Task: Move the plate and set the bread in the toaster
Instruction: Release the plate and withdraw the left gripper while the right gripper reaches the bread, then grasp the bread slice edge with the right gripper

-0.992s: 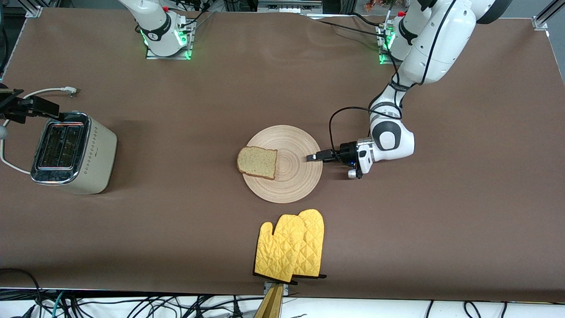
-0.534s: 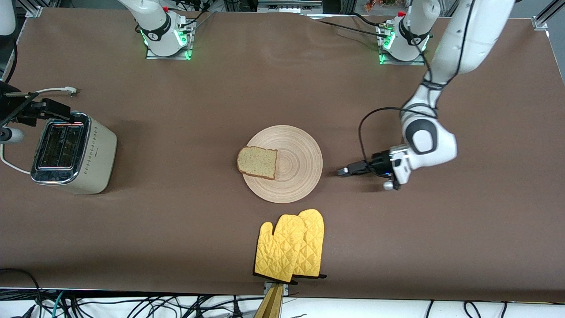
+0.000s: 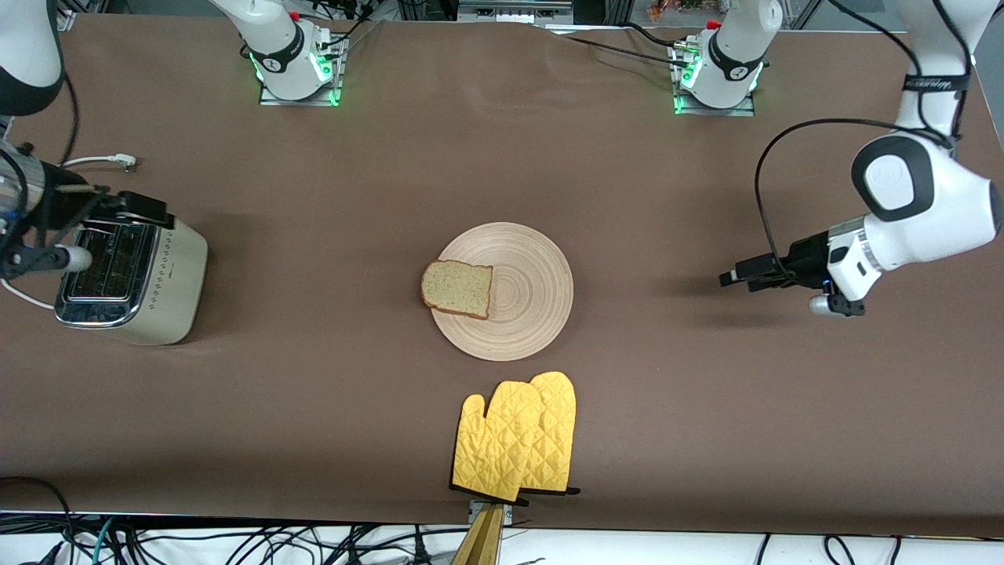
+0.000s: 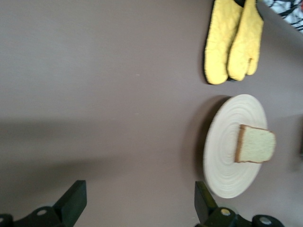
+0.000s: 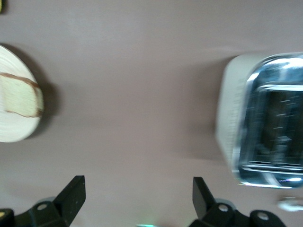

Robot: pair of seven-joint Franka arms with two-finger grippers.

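Left claw (image 3: 731,276) withdrawn, spread — plate (image 3: 533,314) well apart | right claw (image 3: 145,205) spread over toaster (image 3: 129,271)

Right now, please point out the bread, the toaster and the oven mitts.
bread (image 3: 457,289), front view, middle of the slice.
toaster (image 3: 169,275), front view, its dotted cream side.
oven mitts (image 3: 518,439), front view, quilted yellow middle.

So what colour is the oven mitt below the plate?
Bright yellow oven mitt, quilted, with dark edging; clearest in the front view.
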